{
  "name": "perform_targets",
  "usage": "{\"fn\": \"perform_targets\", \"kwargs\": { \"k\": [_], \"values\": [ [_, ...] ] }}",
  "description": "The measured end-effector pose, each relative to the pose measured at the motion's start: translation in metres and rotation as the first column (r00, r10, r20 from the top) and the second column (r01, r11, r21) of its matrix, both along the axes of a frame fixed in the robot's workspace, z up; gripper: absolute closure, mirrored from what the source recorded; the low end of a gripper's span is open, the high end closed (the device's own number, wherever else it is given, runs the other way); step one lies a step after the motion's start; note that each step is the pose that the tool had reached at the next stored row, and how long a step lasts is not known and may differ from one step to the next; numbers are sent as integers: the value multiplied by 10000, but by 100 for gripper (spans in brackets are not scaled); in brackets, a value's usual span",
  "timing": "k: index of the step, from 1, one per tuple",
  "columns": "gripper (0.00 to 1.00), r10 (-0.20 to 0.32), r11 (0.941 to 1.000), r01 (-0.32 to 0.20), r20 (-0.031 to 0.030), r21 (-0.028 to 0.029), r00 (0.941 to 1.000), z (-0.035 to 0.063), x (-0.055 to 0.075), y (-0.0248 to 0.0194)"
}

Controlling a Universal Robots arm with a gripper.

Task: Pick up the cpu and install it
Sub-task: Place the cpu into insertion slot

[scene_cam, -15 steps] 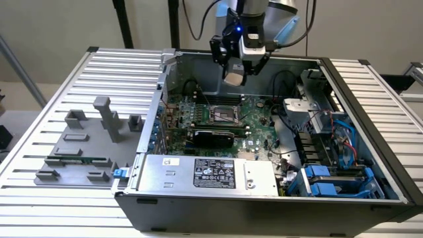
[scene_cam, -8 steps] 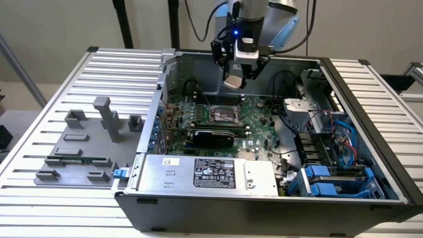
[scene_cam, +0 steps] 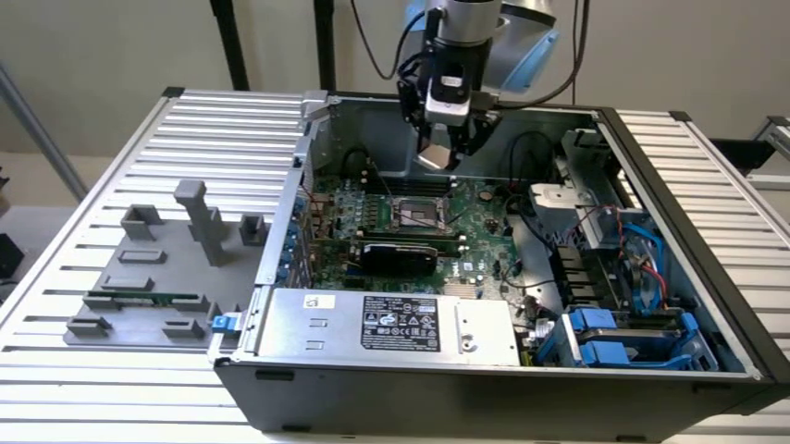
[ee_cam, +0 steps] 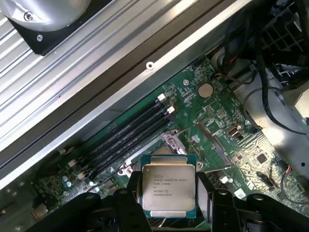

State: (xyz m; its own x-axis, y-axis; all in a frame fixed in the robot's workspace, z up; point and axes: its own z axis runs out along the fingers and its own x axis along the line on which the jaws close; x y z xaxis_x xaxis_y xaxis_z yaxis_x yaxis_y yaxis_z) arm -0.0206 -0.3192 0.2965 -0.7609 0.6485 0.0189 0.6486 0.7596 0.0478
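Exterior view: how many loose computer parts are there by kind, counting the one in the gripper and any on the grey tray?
cpu, held in the gripper: 1
green memory stick, on the grey tray: 1
Total: 2

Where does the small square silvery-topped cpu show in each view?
Exterior view: cpu in the gripper, upper middle, above the green motherboard.
Wrist view: cpu gripped between black fingers.
Shared landmark: the metal-framed square socket beneath it.
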Motion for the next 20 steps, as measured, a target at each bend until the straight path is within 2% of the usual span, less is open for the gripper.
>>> {"fn": "perform_targets", "kwargs": {
  "k": [5, 10, 15, 20],
  "values": [
    [45, -915, 9958, 915, 0, -1, 9958, -25, 0, 0],
    [45, -1816, 9834, 1816, -1, -1, 9834, -48, 0, 0],
    [45, -2703, 9628, 2703, 0, -1, 9628, -70, 0, 0],
    [45, -3566, 9343, 3566, 0, 0, 9343, -93, 0, 0]
  ]
}}
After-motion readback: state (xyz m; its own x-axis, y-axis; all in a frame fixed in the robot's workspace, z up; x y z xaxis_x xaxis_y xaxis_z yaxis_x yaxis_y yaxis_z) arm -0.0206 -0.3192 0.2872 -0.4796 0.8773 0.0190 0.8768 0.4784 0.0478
